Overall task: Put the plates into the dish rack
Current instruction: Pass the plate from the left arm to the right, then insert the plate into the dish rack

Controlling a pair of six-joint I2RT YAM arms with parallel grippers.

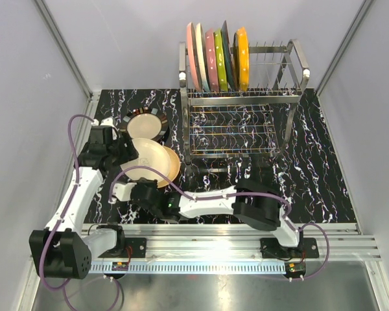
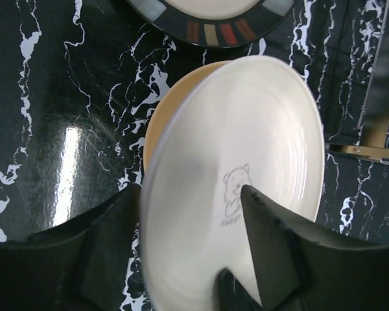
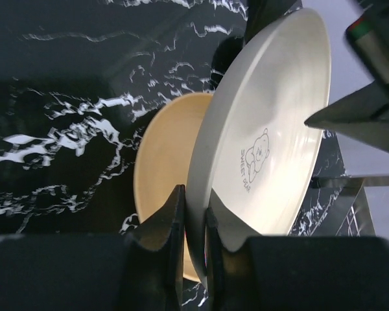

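Black, white-veined tabletop [image 1: 324, 168] carrying the dish rack [image 1: 292, 97] at far centre, a black-rimmed plate [image 1: 146, 124] far left, and an orange plate [image 1: 174, 166] just nearer.

white arms [image 1: 74, 194] with black joints [image 1: 58, 251], trailing purple cables [image 1: 71, 133].

I am watching my white-and-black left arm [image 1: 78, 191] rising from its base at seven o'clock and leaning toward twelve, its black two-finger left gripper [image 2: 189, 214] pointing toward three with the jaws standing apart. My right arm [image 1: 207, 204] is stretching low from five o'clock toward nine, its right gripper [image 3: 194, 206] pinching the rim of a cream round plate [image 3: 266, 129].
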